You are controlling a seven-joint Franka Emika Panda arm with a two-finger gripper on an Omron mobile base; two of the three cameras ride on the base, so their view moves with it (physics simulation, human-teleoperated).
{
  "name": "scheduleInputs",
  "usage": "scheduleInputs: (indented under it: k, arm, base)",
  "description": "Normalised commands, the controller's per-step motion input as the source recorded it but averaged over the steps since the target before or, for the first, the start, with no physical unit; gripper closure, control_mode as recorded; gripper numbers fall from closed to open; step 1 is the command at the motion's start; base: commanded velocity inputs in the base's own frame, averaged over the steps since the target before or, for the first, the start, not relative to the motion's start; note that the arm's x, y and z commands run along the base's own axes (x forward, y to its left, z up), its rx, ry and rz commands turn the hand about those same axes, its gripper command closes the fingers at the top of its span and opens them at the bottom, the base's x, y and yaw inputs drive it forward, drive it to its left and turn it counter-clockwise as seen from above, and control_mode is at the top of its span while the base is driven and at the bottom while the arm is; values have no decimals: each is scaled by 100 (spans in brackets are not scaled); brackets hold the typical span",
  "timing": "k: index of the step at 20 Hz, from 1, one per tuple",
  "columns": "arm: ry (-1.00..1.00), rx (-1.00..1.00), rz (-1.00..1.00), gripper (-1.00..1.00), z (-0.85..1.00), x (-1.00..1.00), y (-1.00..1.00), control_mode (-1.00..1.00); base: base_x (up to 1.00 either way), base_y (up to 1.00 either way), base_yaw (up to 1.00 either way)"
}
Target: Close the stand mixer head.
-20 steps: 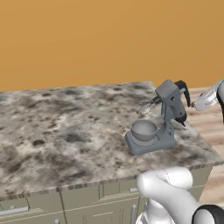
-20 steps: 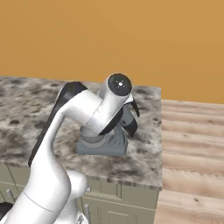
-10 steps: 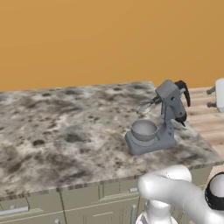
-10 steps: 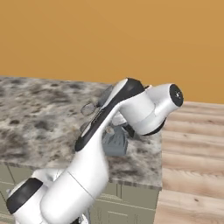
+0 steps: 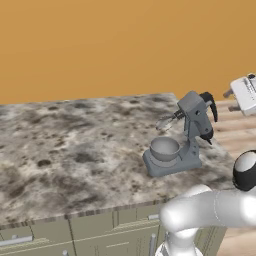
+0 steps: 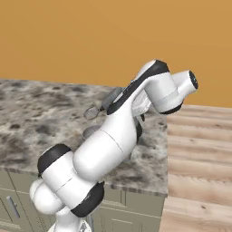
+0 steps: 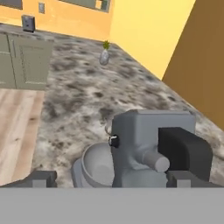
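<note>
Nearest your hand camera, the two dark fingertips (image 7: 41, 178) rose at the bottom of the view with a wide gap between them, so the gripper (image 7: 113, 180) stood released and held nothing. From the left base view you could see the hand (image 5: 245, 93) out past the right end of the counter, over the wood floor (image 5: 239, 131), well apart from the mixer. Just beyond the fingertips in the hand view sat the stand mixer head (image 7: 151, 146), seen from its back end, with the black curved piece (image 7: 186, 149) on its right side and a small knob (image 7: 113, 141) on its left edge. The round grey bowl (image 7: 97, 164) lay below and to the left of it. In the left base view you had the stand mixer head (image 5: 196, 116) tilted up and back on its column, the silver whisk (image 5: 166, 121) lifted clear above the bowl (image 5: 165, 149), and the grey base (image 5: 172, 163) resting near the right front corner of the speckled stone counter (image 5: 70, 145). In the right base view your own arm covered most of the mixer, though the whisk (image 6: 92, 112) poked out to its left. Farther off in the hand view, a small vase with a green sprig (image 7: 104, 54) stood on the counter near the yellow wall (image 7: 144, 30), and grey-green cabinets (image 7: 24, 61) lay to the left.
</note>
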Motion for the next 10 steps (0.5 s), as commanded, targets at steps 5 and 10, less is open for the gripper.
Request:
scheduleInputs:
  k: [5, 10]
  arm:
    - [-2, 0, 11, -100, -9, 37, 16, -100]
    - [-14, -15, 5, -100, -55, 0, 86, -100]
  base:
    - [0, 0, 0]
    - [0, 0, 0]
